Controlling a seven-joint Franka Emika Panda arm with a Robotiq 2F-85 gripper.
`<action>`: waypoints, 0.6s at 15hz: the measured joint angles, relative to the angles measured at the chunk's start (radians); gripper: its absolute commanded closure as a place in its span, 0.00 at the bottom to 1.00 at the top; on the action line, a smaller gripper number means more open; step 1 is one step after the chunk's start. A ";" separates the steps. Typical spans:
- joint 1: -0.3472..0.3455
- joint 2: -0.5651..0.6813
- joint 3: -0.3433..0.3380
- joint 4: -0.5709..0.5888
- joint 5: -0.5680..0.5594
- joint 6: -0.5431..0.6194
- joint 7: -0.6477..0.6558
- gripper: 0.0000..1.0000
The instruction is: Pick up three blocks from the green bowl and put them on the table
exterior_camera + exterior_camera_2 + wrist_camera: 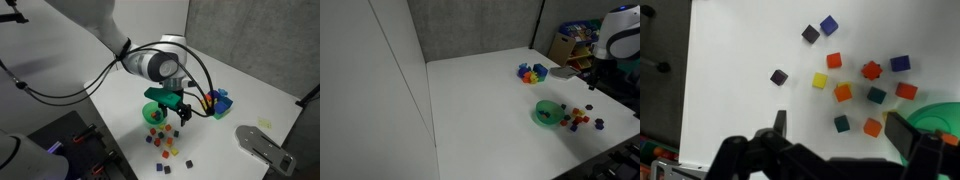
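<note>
Several tiny blocks lie scattered on the white table (735, 60), among them a yellow one (820, 80), an orange one (843, 92), a red one (872, 70) and a dark purple one (778, 76). They also show in both exterior views (165, 145) (582, 117), next to the green bowl (152, 112) (548, 113). In the wrist view the bowl (943, 118) sits at the right edge, half hidden by a finger. My gripper (843, 128) (176, 115) is open and empty, hovering above the blocks beside the bowl. The bowl holds a few small blocks.
A bigger blue-yellow-red-green block cluster (218, 101) (532, 72) stands on the table beyond the bowl. A grey flat object (262, 145) lies near a table corner. Black cables hang from the arm. A dark grey wall panel (470, 25) backs the table.
</note>
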 measured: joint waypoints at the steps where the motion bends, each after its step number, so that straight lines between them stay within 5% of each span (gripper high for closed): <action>1: 0.008 -0.058 0.011 -0.020 -0.007 -0.050 0.005 0.00; 9: 0.031 -0.426 0.167 -0.062 0.162 -0.387 0.006 0.00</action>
